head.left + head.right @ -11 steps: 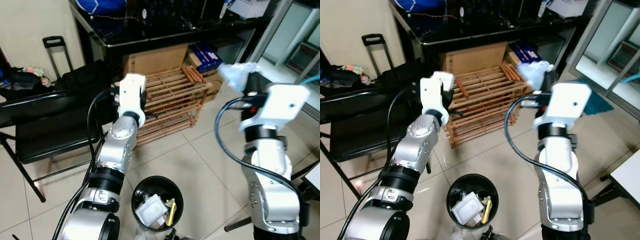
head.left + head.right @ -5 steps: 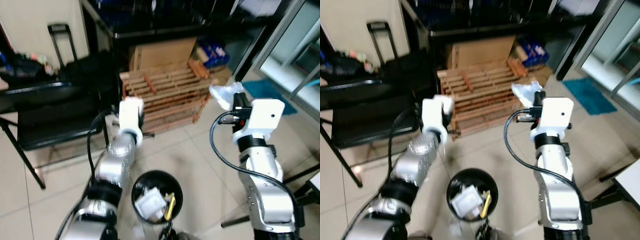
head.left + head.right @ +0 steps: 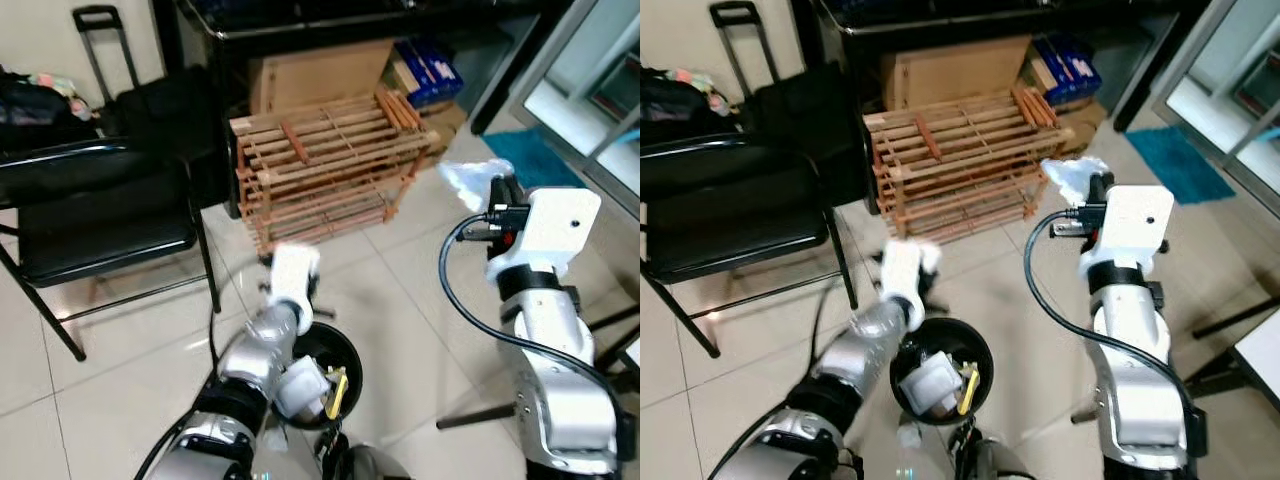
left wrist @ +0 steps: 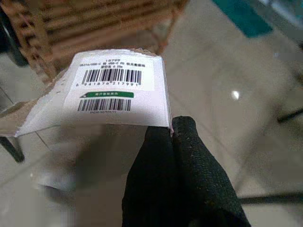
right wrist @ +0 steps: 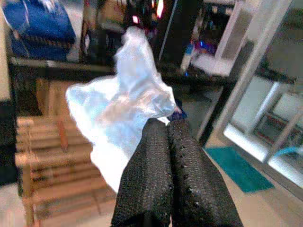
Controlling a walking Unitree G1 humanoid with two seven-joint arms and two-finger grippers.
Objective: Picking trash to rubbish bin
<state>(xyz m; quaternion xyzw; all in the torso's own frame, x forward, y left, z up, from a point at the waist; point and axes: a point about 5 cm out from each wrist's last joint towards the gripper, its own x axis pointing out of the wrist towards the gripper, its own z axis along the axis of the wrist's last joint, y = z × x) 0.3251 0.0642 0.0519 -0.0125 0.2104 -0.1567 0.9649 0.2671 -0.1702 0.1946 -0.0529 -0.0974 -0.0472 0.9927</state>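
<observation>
Two pinched loads await dropping: left gripper (image 4: 171,135) clamps a barcoded white packet (image 4: 102,94) above the black rubbish bin (image 3: 982,349) at bottom centre, while right gripper (image 5: 166,127) grips crumpled clear plastic (image 5: 125,101) mid-right, needing release over it

The left arm is dropping from chest height toward the floor, bringing the left gripper (image 4: 171,135) with its pinched white barcode-labelled packet (image 4: 111,92) down to the rim of the black rubbish bin (image 3: 980,352). The right gripper (image 5: 166,125) is staying raised, still clamping the crumpled clear plastic bag (image 3: 1068,177). The head camera is tilting down, so the wooden rack (image 3: 325,160) is sliding up the view.
</observation>
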